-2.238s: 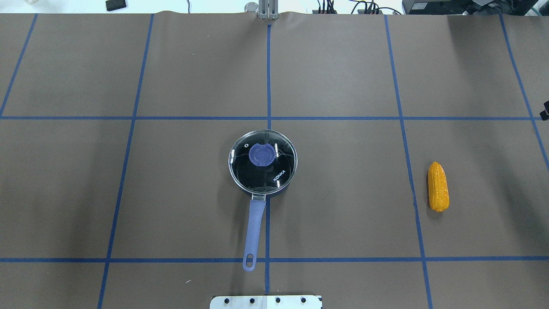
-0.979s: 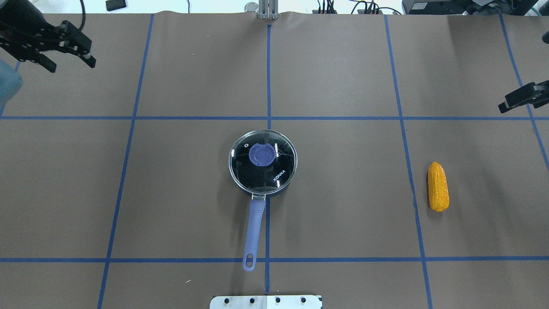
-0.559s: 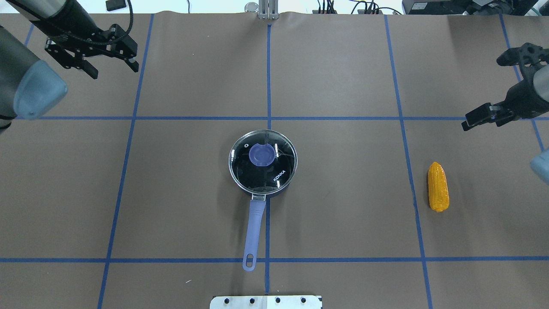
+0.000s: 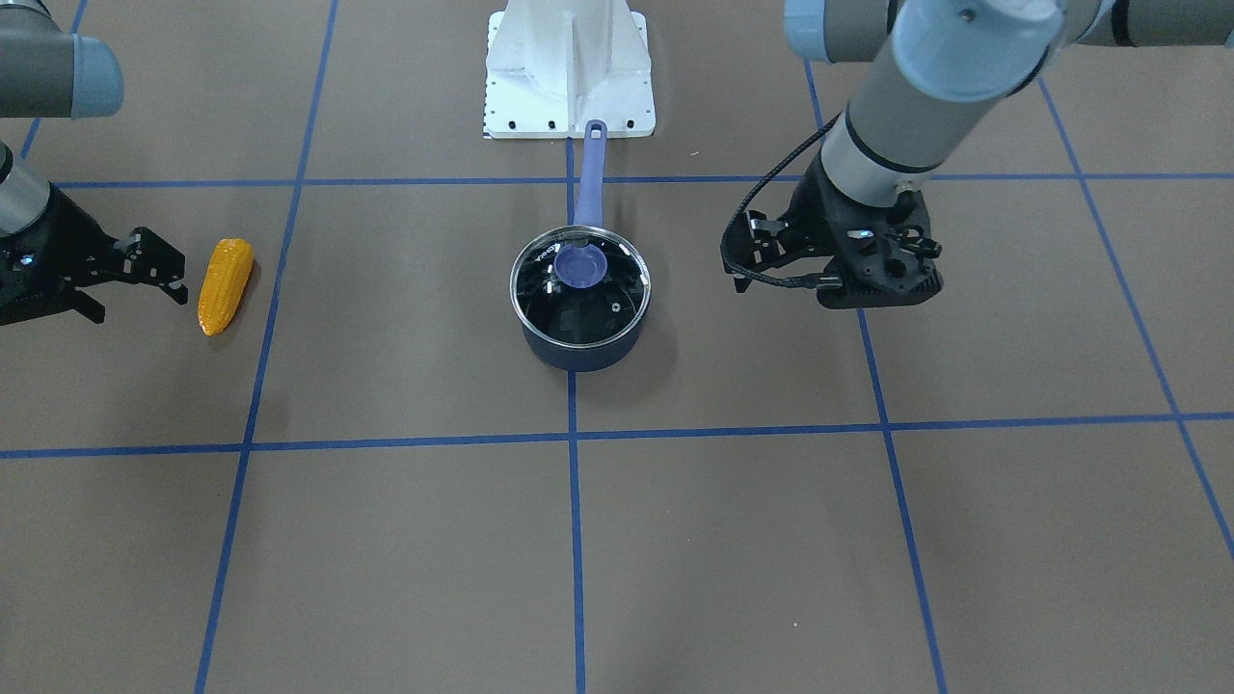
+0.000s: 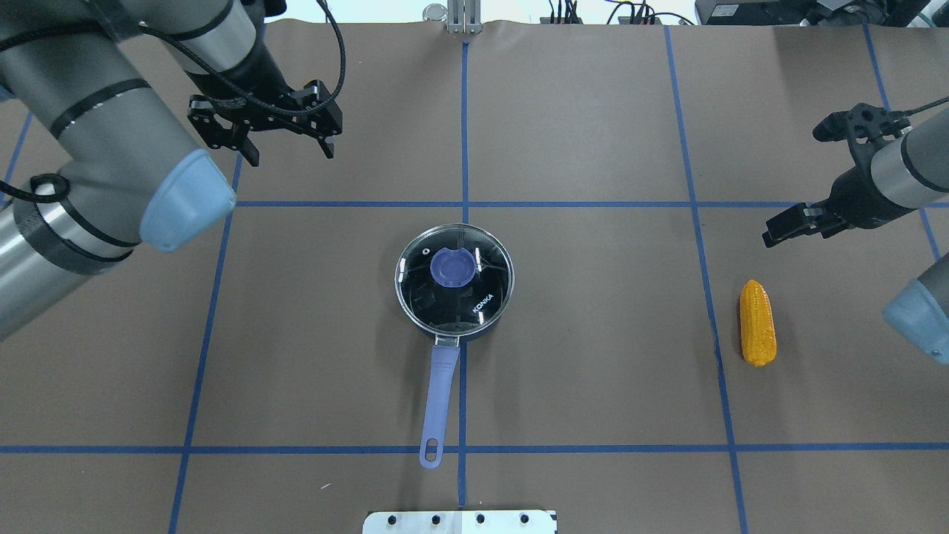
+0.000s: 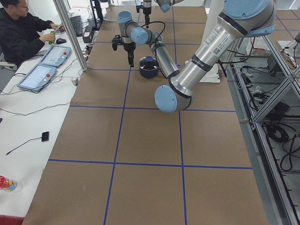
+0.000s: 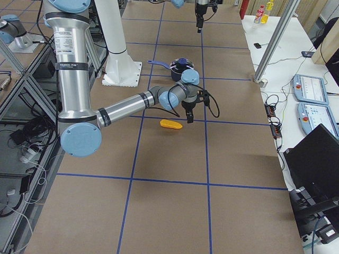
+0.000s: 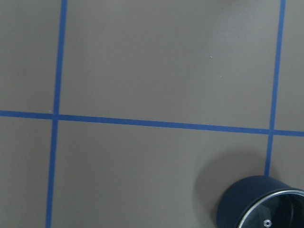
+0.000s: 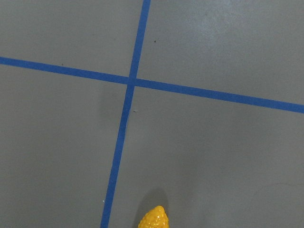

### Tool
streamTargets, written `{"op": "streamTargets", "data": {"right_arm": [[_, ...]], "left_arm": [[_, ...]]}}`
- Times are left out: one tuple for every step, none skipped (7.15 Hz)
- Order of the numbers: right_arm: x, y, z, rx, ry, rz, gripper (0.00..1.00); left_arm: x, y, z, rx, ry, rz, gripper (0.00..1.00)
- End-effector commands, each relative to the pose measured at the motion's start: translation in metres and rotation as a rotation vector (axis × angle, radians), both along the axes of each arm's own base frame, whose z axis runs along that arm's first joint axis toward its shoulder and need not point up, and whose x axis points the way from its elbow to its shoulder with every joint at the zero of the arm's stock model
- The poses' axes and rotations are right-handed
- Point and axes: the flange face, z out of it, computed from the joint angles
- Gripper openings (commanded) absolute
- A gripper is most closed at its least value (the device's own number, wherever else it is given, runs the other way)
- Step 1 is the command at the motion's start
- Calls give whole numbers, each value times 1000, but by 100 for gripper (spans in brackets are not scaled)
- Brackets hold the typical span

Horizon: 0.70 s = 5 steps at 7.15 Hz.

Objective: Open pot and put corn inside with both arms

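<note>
Pot (image 5: 485, 326) stands at the table's centre on the middle tape line, its long lavender handle (image 5: 439, 393) pointing toward the robot base. The glass lid (image 5: 482, 293) is still seated, so the opening step is not yet done. Corn (image 5: 758, 322) lies flat on the robot's right, well apart from the pot and just beside a tape line; its narrower end appears to point away from the robot. Left gripper (image 5: 290, 156) hovers beyond and to the left of the pot, jaws spread wide, holding nothing. Right gripper (image 4: 140, 301) hangs near the corn without touching it, jaws likewise parted and empty. Handling assessment: the lid is glass in a metal rim, so it is likely smooth, rigid and breakable if dropped. The only sound hold is the round lavender knob (image 5: 452, 267) at its centre, pinched squarely and lifted straight up. The pot looks small and probably light, and it may slide or tip if the lid drags. The corn is judged a stiff, light plastic toy with a ribbed skin that should give fair purchase, but it is round and could roll. Take it across the thick middle, jaws closing across its width — not at the taper, where the fingers would likely slip off.
</note>
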Motion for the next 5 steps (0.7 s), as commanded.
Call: {"op": "streamTargets", "data": {"right_arm": [[-19, 19, 14, -26, 11, -54, 100], [-28, 30, 23, -35, 28, -74, 100], [-27, 37, 29, -45, 36, -82, 100], [-28, 43, 36, -43, 44, -85, 99], [-34, 51, 41, -55, 53, -51, 99]], "left_arm": [[50, 27, -17, 8, -26, 12, 100], [72, 42, -25, 23, -32, 27, 100], [91, 44, -41, 16, -26, 37, 100], [109, 38, -58, 15, -26, 45, 100], [117, 33, -60, 43, -1, 53, 100]]}}
